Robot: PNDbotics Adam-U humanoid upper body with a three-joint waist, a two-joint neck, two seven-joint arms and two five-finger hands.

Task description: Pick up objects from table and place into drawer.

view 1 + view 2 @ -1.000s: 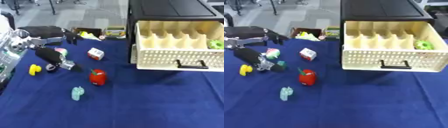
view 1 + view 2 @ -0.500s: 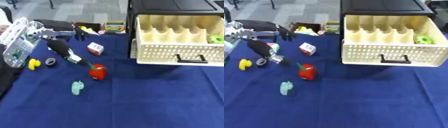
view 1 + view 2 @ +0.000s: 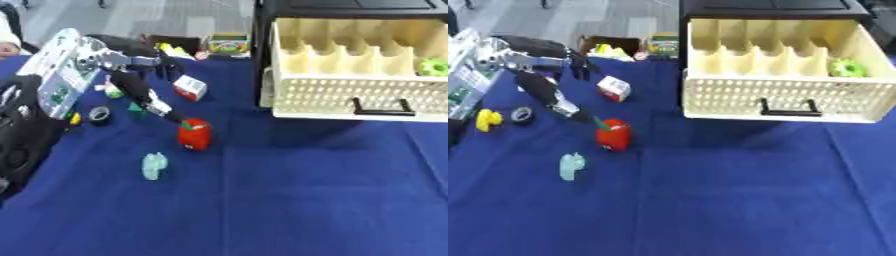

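Observation:
A red fruit-shaped toy point(image 3: 194, 134) stands on the blue tablecloth left of centre. My left hand point(image 3: 143, 95) reaches in from the left, open, its straight fingers point(image 3: 171, 115) pointing down at the toy's top-left, very close to it; contact is unclear. A pale green figure point(image 3: 154, 165) lies nearer to me. A white and red cube point(image 3: 190, 87) sits behind the hand. The cream drawer point(image 3: 350, 95) stands pulled open at the right, with a green object point(image 3: 848, 67) in its right end. The right hand does not show.
A black tape roll point(image 3: 522, 115) and a yellow toy point(image 3: 487, 120) lie at the left, with small green pieces point(image 3: 114, 92) by the arm. An open box point(image 3: 172, 46) and a green carton point(image 3: 227, 43) stand at the back. The black cabinet point(image 3: 350, 6) holds the drawer.
The camera has tilted, shifting the whole picture. My left hand has stretched out to the right, its fingertips now much closer to the red toy. The objects have stayed put.

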